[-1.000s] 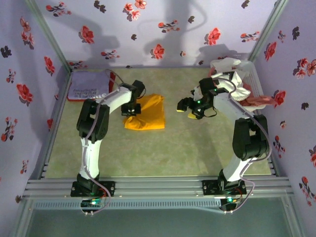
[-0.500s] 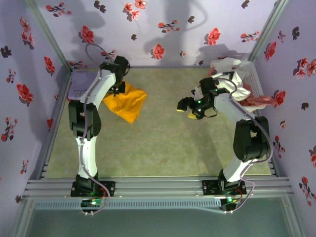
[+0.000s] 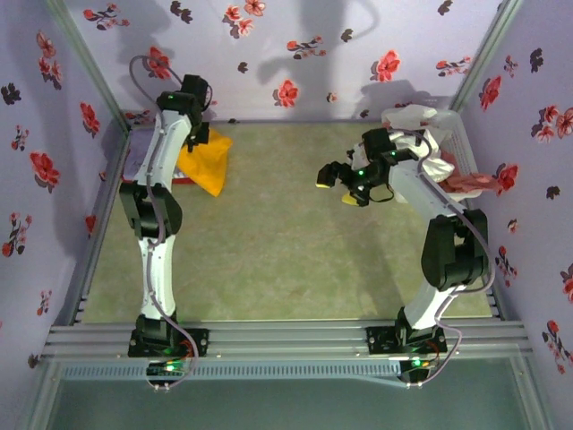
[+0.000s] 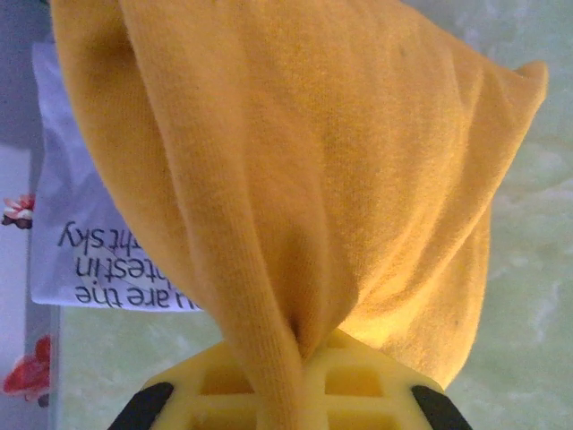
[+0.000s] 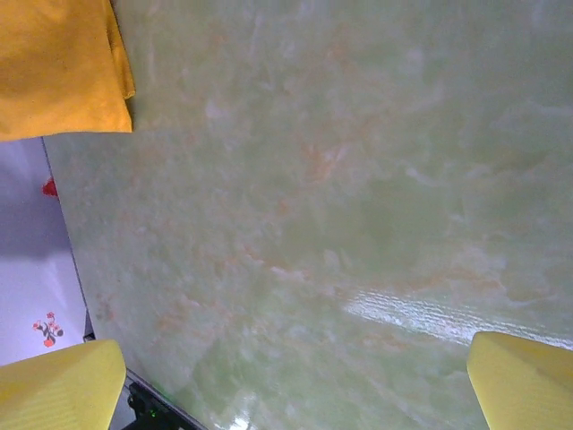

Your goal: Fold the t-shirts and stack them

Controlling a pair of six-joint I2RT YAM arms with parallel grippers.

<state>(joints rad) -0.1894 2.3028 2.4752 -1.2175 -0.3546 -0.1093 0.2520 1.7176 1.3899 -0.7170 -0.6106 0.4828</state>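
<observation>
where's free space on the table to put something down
The table is bare across the middle and the whole near strip. Crowded: far left corner, where the left hand holds the orange shirt over the lettered shirt; far right corner, a shirt pile with the open right hand beside it.

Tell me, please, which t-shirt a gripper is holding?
The mustard-orange t-shirt, pinched in the left gripper; the lavender lettered t-shirt lies flat beneath it, and the remaining t-shirts sit heaped far right.
</observation>
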